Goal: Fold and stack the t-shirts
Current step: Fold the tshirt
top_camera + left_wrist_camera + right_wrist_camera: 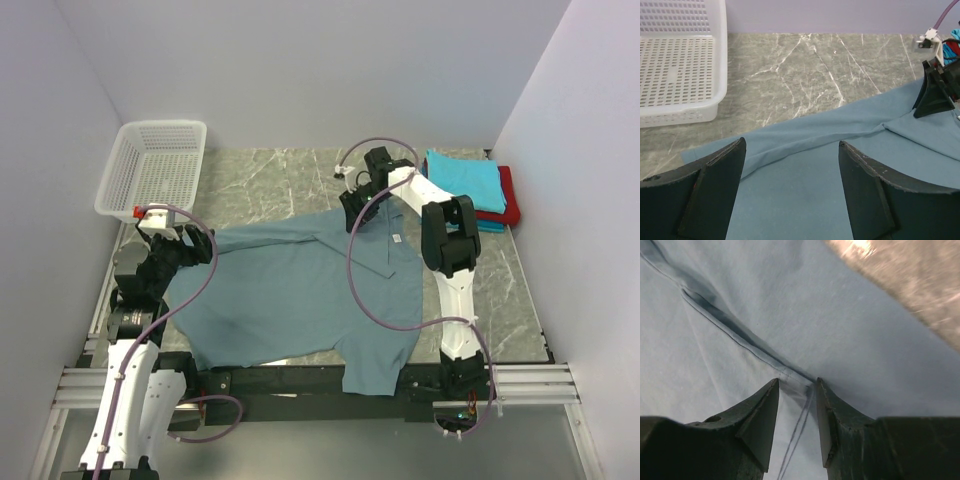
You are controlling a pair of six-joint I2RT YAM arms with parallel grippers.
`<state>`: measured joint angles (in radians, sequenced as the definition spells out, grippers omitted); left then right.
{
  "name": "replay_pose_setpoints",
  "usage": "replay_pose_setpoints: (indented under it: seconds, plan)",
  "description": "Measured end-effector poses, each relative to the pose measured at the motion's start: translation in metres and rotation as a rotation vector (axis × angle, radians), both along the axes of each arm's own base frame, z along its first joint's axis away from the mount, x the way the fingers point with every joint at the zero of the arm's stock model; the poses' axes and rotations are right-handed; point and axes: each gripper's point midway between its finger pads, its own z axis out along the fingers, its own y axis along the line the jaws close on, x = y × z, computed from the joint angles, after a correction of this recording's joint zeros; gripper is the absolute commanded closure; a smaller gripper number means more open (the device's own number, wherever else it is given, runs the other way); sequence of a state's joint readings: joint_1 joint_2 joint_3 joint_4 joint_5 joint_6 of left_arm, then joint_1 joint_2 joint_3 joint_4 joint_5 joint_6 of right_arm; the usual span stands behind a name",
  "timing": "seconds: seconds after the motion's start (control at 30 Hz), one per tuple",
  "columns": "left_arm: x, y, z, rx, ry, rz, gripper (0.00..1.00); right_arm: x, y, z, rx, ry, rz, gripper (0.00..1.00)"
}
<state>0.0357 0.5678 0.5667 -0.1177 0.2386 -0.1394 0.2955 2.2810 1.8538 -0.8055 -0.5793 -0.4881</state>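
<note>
Basket (112,180) (white mesh) sits apart from grey-blue shirt (290,290); left gripper (791,146) gapes wide, right gripper (797,383) narrower, straddling its seam.

No word, brand or number can be read in any view. The only thing that might carry print is a small white label (397,239) on the grey-blue t-shirt (290,290). It lies near the right claw (356,215), on the side toward the arm bases and a little to the claw's right. It is too small to tell whether it bears any lettering.
</note>
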Motion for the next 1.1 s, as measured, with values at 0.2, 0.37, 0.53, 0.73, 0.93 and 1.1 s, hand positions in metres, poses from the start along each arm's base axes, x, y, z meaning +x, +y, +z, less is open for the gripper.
replay_pose_setpoints:
  seconds: [0.2,0.37,0.53,0.73,0.93,1.1]
  plan:
    - [0.001,0.000,-0.003,0.000,0.010,0.000,0.20,-0.007,0.001,-0.007,-0.020,0.028,0.013,0.67]
    - [0.001,0.000,-0.003,0.000,0.011,0.000,0.20,-0.008,0.000,-0.008,-0.023,0.024,0.016,0.86]
    - [0.002,0.000,-0.003,0.000,0.013,-0.001,0.20,-0.015,-0.003,-0.007,-0.024,0.015,0.018,0.95]
    - [0.002,0.000,-0.003,0.000,0.013,-0.002,0.20,-0.022,-0.006,0.018,-0.012,-0.036,0.016,0.98]
    - [0.003,0.000,-0.006,-0.001,0.021,-0.003,0.20,-0.027,-0.008,0.030,-0.003,-0.077,0.015,0.99]
    - [0.003,-0.001,-0.007,-0.001,0.025,-0.003,0.20,-0.039,-0.013,0.023,-0.017,-0.062,0.016,1.00]
